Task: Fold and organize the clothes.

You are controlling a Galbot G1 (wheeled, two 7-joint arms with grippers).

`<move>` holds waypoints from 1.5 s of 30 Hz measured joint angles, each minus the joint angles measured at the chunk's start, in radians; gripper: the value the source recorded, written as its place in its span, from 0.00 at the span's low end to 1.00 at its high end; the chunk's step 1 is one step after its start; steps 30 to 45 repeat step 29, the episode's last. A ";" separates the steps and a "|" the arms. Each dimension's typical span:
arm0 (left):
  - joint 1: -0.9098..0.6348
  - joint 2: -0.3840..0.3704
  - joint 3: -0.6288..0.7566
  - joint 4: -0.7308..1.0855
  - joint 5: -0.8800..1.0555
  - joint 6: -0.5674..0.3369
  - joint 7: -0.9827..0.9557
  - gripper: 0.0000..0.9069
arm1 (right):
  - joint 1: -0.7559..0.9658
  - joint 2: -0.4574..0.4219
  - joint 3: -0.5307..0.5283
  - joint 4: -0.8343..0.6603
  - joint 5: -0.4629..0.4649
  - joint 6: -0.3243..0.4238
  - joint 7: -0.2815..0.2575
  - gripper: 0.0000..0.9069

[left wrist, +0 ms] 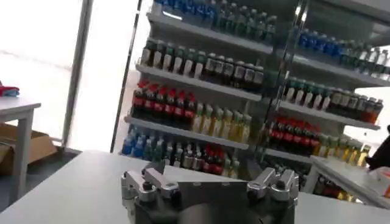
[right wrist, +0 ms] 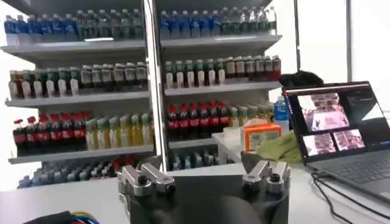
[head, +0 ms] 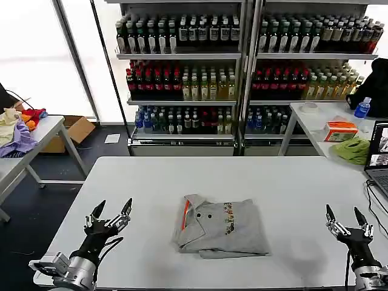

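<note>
– Where was the shirt (head: 221,225) at that point?

– It lay in the middle of the white table (head: 291,182), already folded into a compact rectangle, orange-lined collar toward the left and the small multicoloured chest print facing up. Nothing touched it.

– And the arms?

– Both were low at the near edge, well apart from the cloth. The left gripper (head: 112,209) stood at the near left with its fingers spread wide and empty. The right gripper (head: 344,216) stood at the near right, also spread wide and holding nothing. Each pointed up and away toward the far shelves of bottles (head: 182,85).

– So which step was in hand?

– By my reading, the folding itself looked finished, apart from a loose edge at the near side of the bundle. What remained was the organizing: tidying that edge or shifting the bundle to its place.

– What would that call for?

– Both grippers reaching inward to the bundle's left and right sides, closing on the stacked layers together so the fold would not spring open.
</note>
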 measured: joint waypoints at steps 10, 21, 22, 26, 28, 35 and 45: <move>0.010 -0.004 -0.003 0.000 0.011 -0.006 0.002 1.00 | -0.004 -0.008 -0.016 -0.019 0.006 -0.001 -0.004 1.00; 0.029 0.005 0.020 0.000 0.097 -0.063 0.028 1.00 | -0.006 -0.025 -0.023 -0.015 0.018 -0.008 -0.012 1.00; 0.030 0.005 0.020 0.000 0.104 -0.066 0.029 1.00 | -0.006 -0.025 -0.023 -0.015 0.018 -0.009 -0.012 1.00; 0.037 0.002 0.024 -0.002 0.127 -0.080 0.033 1.00 | -0.009 -0.023 -0.022 -0.015 0.019 -0.015 -0.012 1.00; 0.041 0.001 0.026 -0.003 0.135 -0.086 0.035 1.00 | -0.013 -0.021 -0.019 -0.014 0.021 -0.020 -0.014 1.00; 0.044 0.000 0.027 -0.003 0.140 -0.090 0.036 1.00 | -0.014 -0.020 -0.018 -0.013 0.021 -0.022 -0.015 1.00; 0.044 0.000 0.027 -0.003 0.140 -0.090 0.036 1.00 | -0.014 -0.020 -0.018 -0.013 0.021 -0.022 -0.015 1.00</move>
